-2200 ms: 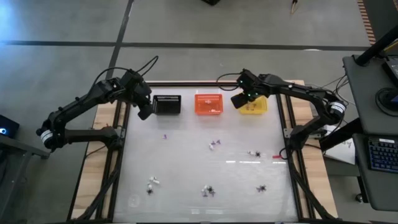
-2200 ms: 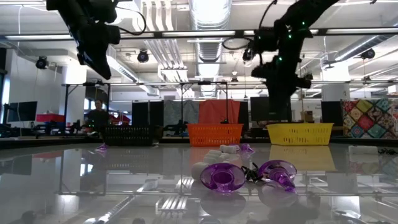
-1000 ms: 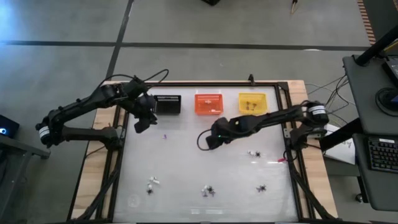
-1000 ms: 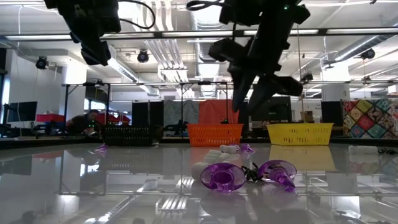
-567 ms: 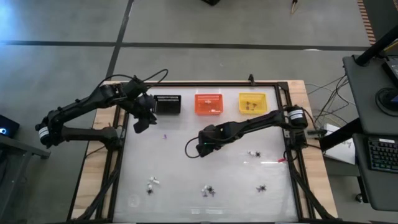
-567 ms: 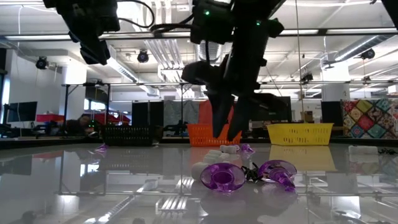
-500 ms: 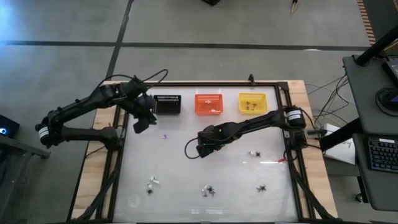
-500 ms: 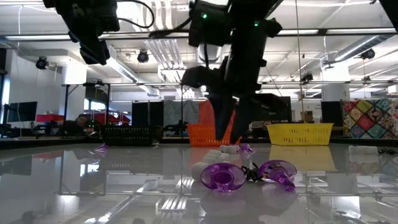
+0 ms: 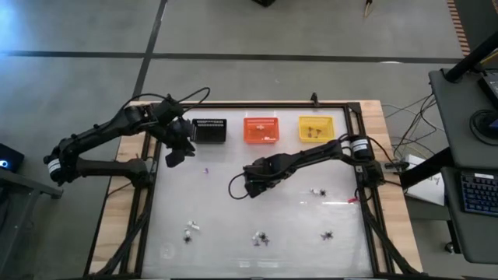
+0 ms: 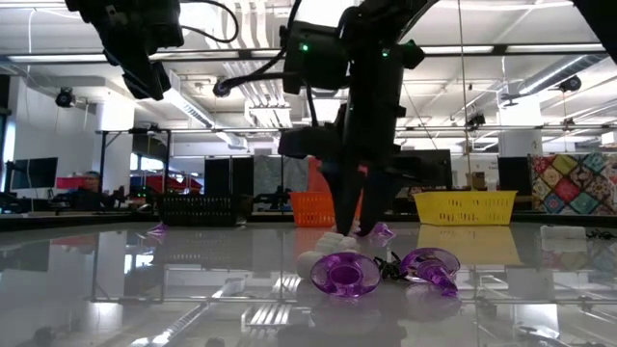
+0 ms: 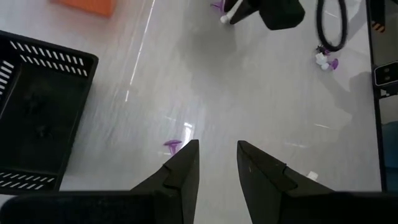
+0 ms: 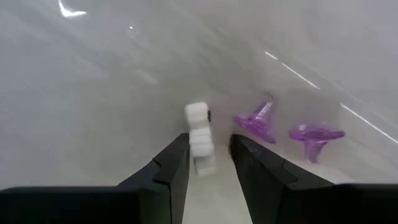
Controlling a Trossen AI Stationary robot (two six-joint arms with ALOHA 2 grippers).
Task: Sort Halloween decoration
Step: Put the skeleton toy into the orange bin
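The left gripper hangs above the table at about 10 o'clock, just beside the black basket, fingers parted and empty; a small purple piece lies on the table beyond them. Near the table's centre the right gripper is down at the surface, its fingers apart with a knobbly white decoration between them, not yet clamped. Two purple decorations lie just beside it. More trinkets sit toward 6 o'clock. The orange basket and yellow basket line 12 o'clock.
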